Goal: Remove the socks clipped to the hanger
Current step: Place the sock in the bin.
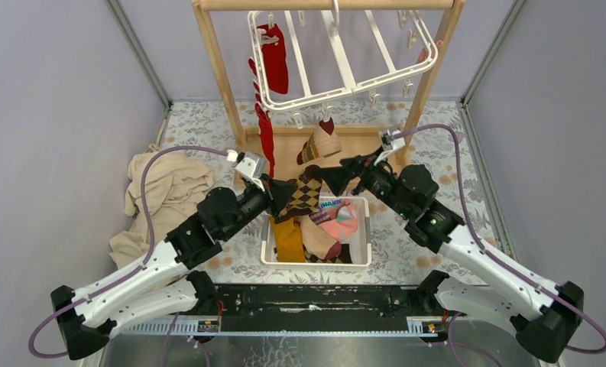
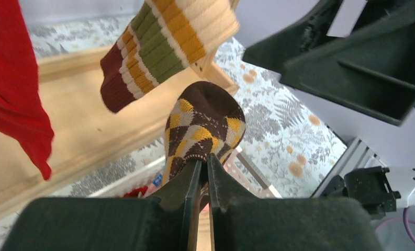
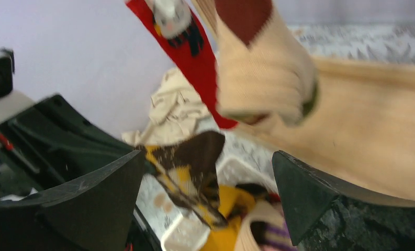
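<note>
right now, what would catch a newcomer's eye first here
The left tool is shut on a brown argyle sock, held over the white basket at the centre. Behind it, red socks and a striped sock hang clipped to the white hanger; the right tool is open.

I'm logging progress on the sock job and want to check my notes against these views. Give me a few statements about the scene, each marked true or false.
1. The left gripper is shut on the argyle sock. True.
2. The right gripper grips the striped sock. False: it is open and holds nothing; that sock hangs from the hanger.
3. A red sock hangs on the hanger. True.
4. The white basket has nothing in it. False: it holds a mustard sock and a pink sock, among others.
</note>
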